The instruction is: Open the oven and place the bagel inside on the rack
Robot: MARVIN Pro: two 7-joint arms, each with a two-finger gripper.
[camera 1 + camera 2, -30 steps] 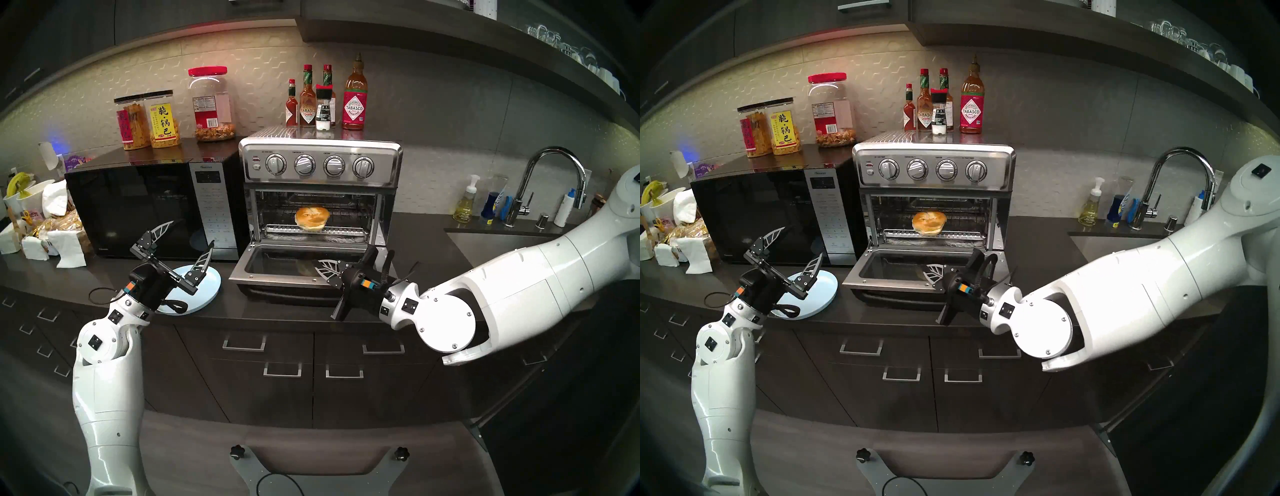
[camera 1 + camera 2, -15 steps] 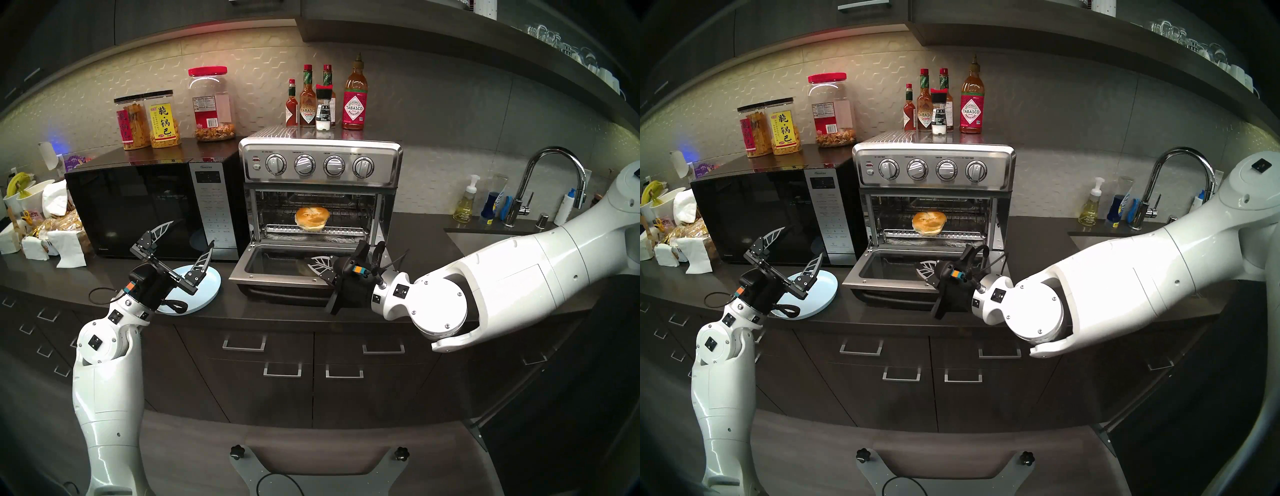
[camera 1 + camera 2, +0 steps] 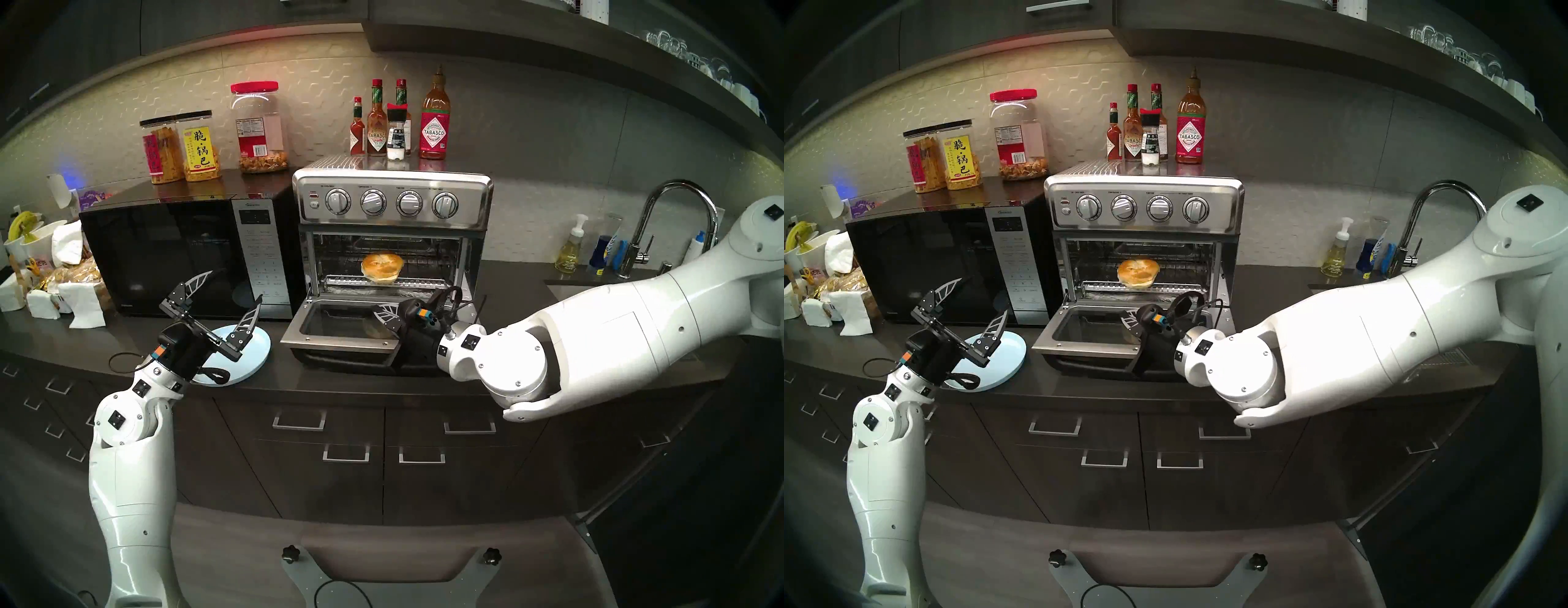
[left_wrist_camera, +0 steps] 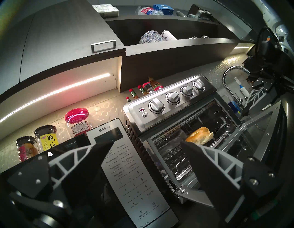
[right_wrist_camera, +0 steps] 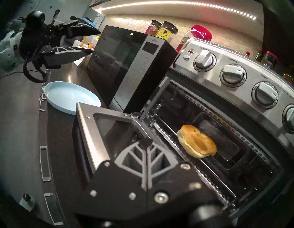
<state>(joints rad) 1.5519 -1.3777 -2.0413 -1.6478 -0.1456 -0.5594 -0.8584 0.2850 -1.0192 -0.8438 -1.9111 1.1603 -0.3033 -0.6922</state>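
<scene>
Dark kitchen countertop under wall cabinets; a black microwave stands left of the brushed-steel toaster oven.

Progress: the oven's drop-down door lies fully open, level over the counter. The bagel rests inside on the wire rack, above the foil-lined tray. Both steps of the task appear done; judged remaining: withdrawing the arms, nothing more.

Right gripper: fingers pressed together, empty, poised over the open door's glass. The bagel sits beyond and above its tips, well apart.

Left gripper: jaws spread wide, empty, above the pale blue plate; the oven lies off to its right.

Orientation: the bagel lies flat, glossy crust up, slightly tilted. Being round, it has no marked long axis; its hole faces upward.
</scene>
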